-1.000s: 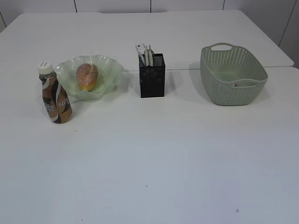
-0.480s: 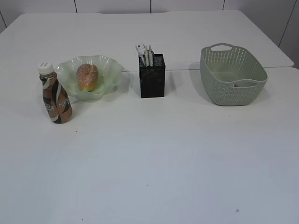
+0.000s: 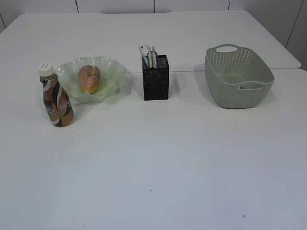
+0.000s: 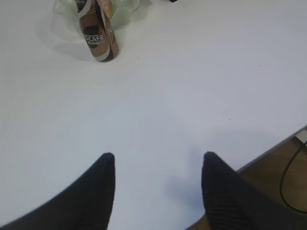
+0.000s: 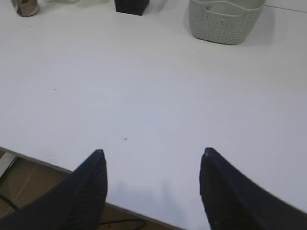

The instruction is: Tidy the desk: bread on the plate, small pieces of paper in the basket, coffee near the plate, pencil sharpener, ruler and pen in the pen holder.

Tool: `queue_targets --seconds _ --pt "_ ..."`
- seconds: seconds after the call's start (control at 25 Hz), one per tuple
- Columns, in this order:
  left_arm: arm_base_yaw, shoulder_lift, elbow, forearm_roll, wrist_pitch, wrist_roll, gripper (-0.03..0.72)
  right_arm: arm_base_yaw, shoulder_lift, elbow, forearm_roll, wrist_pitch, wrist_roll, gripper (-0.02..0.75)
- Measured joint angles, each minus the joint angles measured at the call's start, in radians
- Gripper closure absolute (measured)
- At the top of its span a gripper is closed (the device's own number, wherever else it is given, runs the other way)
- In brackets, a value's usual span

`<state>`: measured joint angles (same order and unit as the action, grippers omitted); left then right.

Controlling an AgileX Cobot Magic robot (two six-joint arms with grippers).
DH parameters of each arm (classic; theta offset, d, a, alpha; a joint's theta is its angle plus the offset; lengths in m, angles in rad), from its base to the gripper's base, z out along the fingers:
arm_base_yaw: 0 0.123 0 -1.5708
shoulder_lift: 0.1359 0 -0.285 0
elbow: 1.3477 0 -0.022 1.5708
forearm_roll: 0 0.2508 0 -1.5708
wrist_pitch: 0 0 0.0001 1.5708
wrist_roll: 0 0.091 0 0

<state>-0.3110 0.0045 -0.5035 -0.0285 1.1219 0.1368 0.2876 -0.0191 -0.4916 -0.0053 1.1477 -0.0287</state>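
The desk looks tidied. The bread [image 3: 89, 78] lies in the green wavy-rimmed plate [image 3: 112, 69] toward the far left of the counter [image 3: 158, 158], and the coffee bottle [image 3: 56, 97] stands upright just beside the plate, on its near-left side. The black mesh pen holder [image 3: 156, 80] sits mid-counter toward the far edge with a few slim items poking out of its top; at this size I cannot tell pen from ruler, nor see the sharpener. The grey-green basket [image 3: 238, 79] stands toward the far right; something pale seems to lie inside it, probably the paper, though the view is too poor to be sure.

Both arms are back at the near edge. The left claw [image 4: 158, 163] is released, jaws apart over bare counter with nothing between them; the right claw [image 5: 151, 160] likewise stands released and empty, hanging over the near edge.

Little remains to go wrong, in my judgement. The main risk is the bottle: tall, narrow and touching or nearly touching the plate, so any sweep of the left arm toward it could tip it or shove the plate. A missed scrap outside the cameras' view would also leave the job unfinished.
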Motion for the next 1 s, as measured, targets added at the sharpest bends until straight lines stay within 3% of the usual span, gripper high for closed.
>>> queue_targets --seconds 0.12,0.2,0.32,1.0 --pt "0.112 0.000 0.000 0.000 0.000 0.000 0.285 -0.092 0.000 0.000 0.000 0.000 0.001 0.259" --pt "0.222 0.000 0.000 0.000 0.000 0.000 0.286 -0.192 0.000 0.000 0.000 -0.002 0.001 0.259" --pt "0.311 0.000 0.000 0.000 0.000 -0.001 0.286 -0.276 0.000 0.000 0.000 -0.002 0.001 0.259" --pt "0.316 0.000 0.000 0.000 0.000 -0.001 0.287 -0.290 0.000 0.000 0.000 -0.002 0.001 0.258"
